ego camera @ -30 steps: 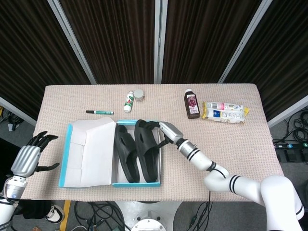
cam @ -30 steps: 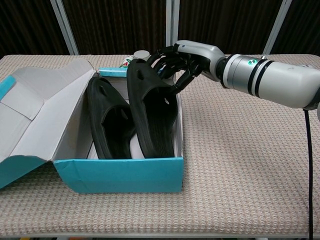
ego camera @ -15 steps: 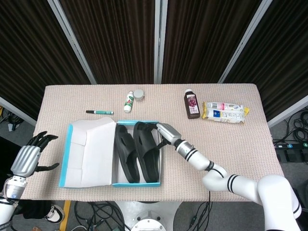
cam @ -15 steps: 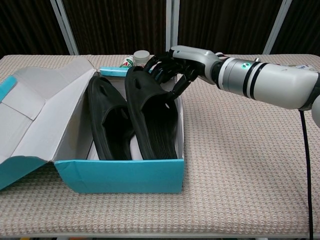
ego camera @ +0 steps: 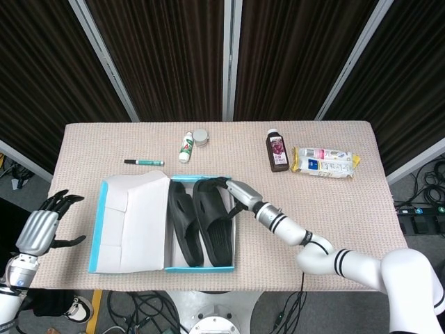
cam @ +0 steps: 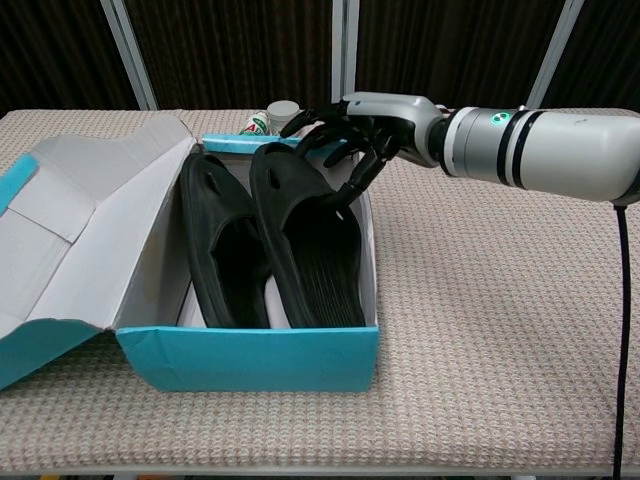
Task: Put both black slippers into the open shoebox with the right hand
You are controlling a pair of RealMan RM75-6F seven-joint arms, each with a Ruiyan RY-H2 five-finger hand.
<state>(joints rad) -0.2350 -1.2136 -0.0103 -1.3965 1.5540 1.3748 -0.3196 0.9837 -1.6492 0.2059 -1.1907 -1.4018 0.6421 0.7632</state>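
Both slippers point(cam: 270, 240) seen inside shoebox point(cam: 250, 355). R robot hand point(cam: 350, 135) at far end of R slipper, fingers opened out over its toe; grip vs. mere touch can't be told. L robot hand point(ego camera: 43, 226) idle, spread. Risk: slipper dragged out on withdrawal if snagged. Bottle point(ego camera: 186, 147), pen point(ego camera: 144, 162) nearby on bench point(ego camera: 334, 209), not obstructing

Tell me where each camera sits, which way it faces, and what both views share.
Head view: high above the near table edge, looking steeply down on the beige textured table; shows the left hand off the table's left and the right hand.
Chest view: low at the table's near edge, facing across and angled down; only the right hand shows.
Shared: the open blue cardboard shoebox holding two black rubber slippers.
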